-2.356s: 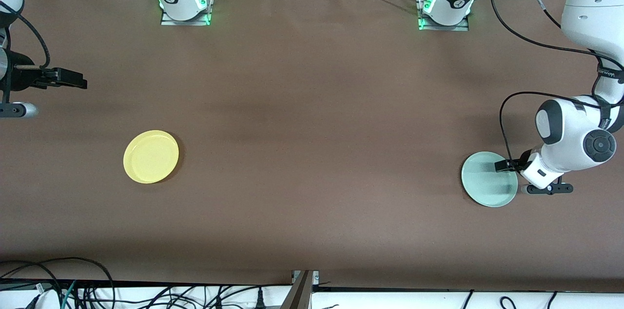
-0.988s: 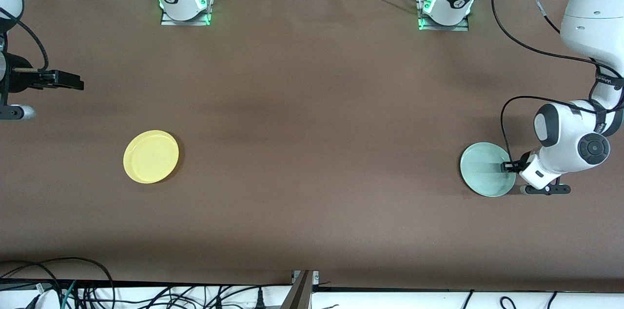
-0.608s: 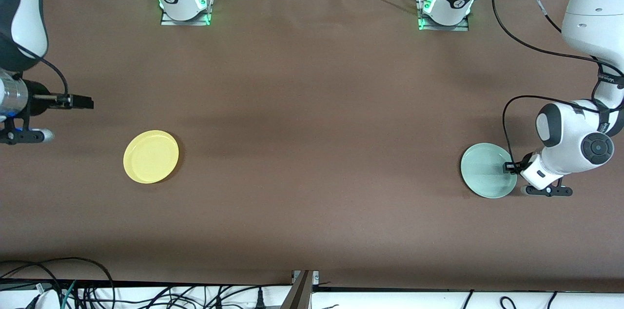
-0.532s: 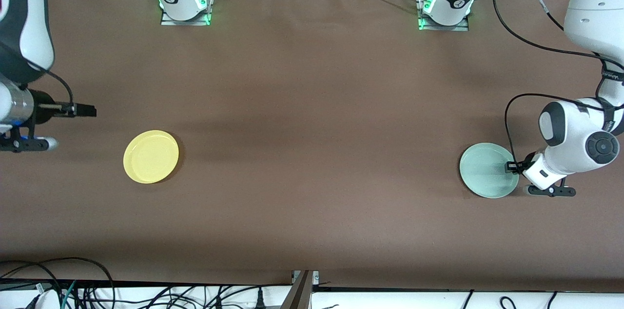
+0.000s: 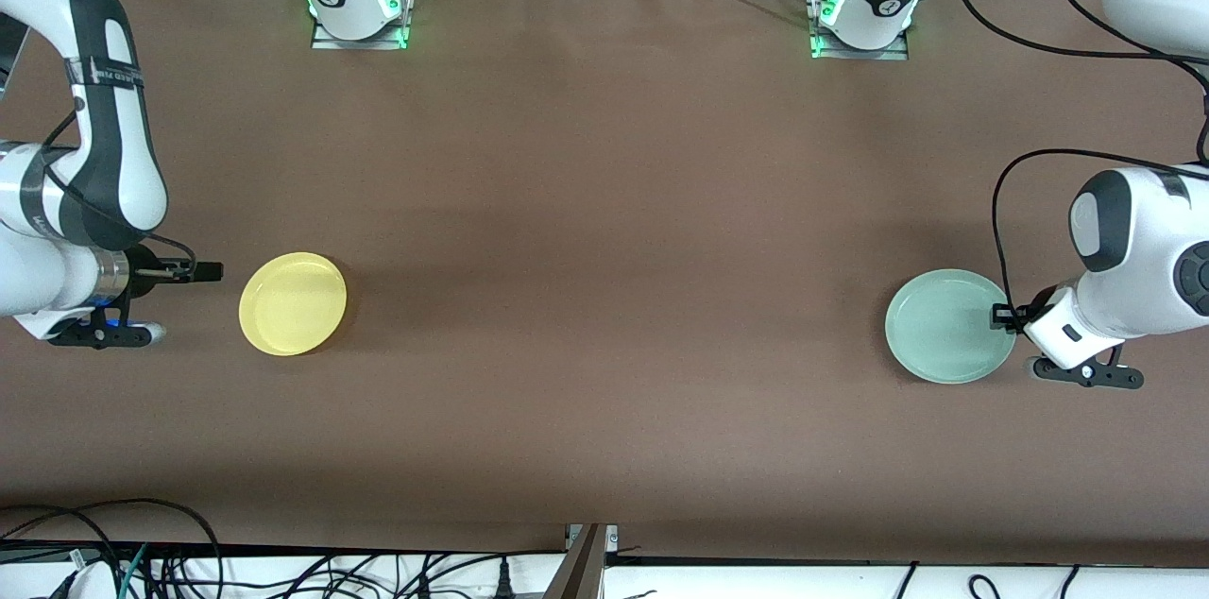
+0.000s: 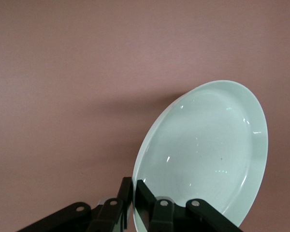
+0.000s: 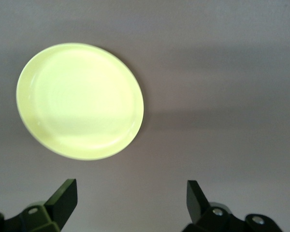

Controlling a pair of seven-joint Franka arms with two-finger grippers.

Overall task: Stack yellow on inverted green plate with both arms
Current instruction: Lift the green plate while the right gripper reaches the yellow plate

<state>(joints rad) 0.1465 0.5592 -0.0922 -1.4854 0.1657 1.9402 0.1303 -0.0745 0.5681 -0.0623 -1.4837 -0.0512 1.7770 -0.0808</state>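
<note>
Front view: the yellow plate (image 5: 293, 303) lies on the brown surface (image 5: 604, 249) toward the right arm's end, the right end effector (image 5: 210, 272) just beside it; the green plate (image 5: 947, 326) sits toward the left arm's end.

Left wrist view: the left end effector (image 6: 133, 191) pinches the green plate's (image 6: 208, 154) rim, the plate tilted above the surface.

Right wrist view: the right end effector's (image 7: 130, 195) fingers (image 7: 63, 198) are spread wide, short of the yellow plate (image 7: 79, 100).

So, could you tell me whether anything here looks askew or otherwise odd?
Only the green plate: the left gripper is shut on its rim, and it appears tilted off the table. The yellow plate lies flat, with the right gripper open beside it.
</note>
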